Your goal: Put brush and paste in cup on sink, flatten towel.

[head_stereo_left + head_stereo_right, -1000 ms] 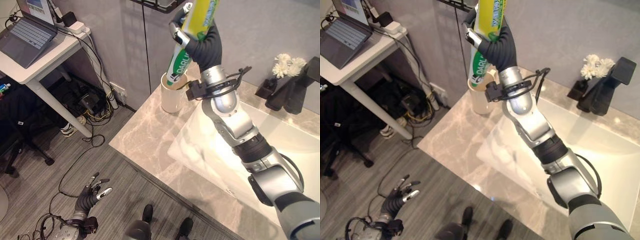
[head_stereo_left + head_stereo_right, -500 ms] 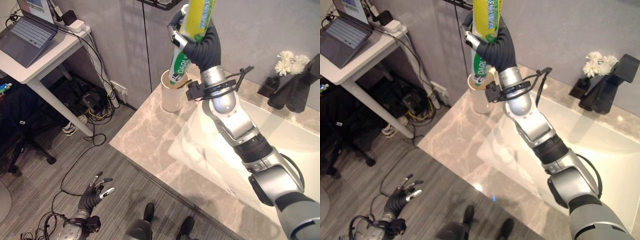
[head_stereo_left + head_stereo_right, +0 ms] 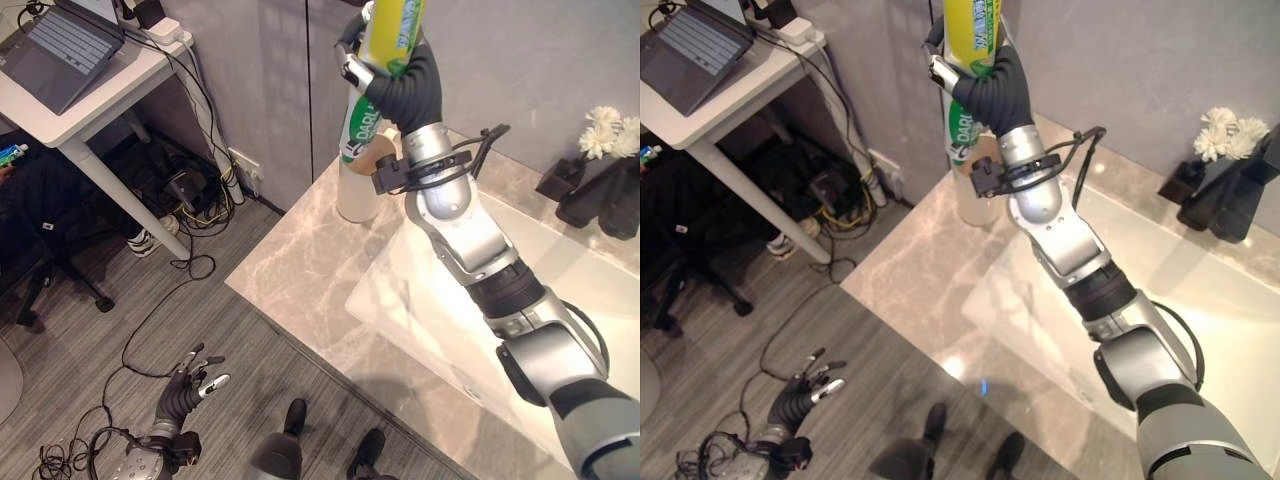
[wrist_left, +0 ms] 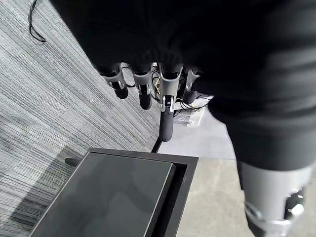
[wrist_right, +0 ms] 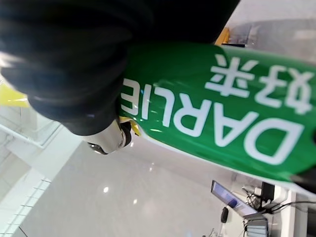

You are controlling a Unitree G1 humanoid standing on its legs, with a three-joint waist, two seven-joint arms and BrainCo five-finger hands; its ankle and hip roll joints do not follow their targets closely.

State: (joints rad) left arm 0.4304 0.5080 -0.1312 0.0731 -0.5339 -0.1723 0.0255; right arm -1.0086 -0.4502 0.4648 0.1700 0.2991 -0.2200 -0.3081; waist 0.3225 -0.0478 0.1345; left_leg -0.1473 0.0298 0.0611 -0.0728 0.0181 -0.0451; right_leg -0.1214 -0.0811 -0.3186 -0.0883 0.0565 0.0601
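My right hand (image 3: 398, 82) is raised at the counter's back left corner, shut on a yellow and green toothpaste tube (image 3: 386, 28). The tube stands nearly upright. Its green lower end (image 3: 962, 133) reaches down to the mouth of a cream cup (image 3: 356, 196), which stands on the marble counter (image 3: 300, 268) beside the wall. In the right wrist view the green tube (image 5: 222, 118) with white print lies against my hand's dark cover. My left hand (image 3: 190, 384) hangs low over the floor, well left of the counter, with its fingers (image 4: 166, 116) straight and spread, holding nothing.
A white sink basin (image 3: 580, 300) lies right of the cup, with a black faucet (image 3: 600, 192) and white flowers (image 3: 612, 128) behind it. A white desk (image 3: 110, 85) with a laptop (image 3: 62, 42) stands at the far left, cables beneath. A dark cabinet front (image 4: 118, 197) is below the counter.
The camera has shifted, so the whole scene sits a little differently. My right hand still holds the tube at the cup's mouth; the left hand has stayed low.
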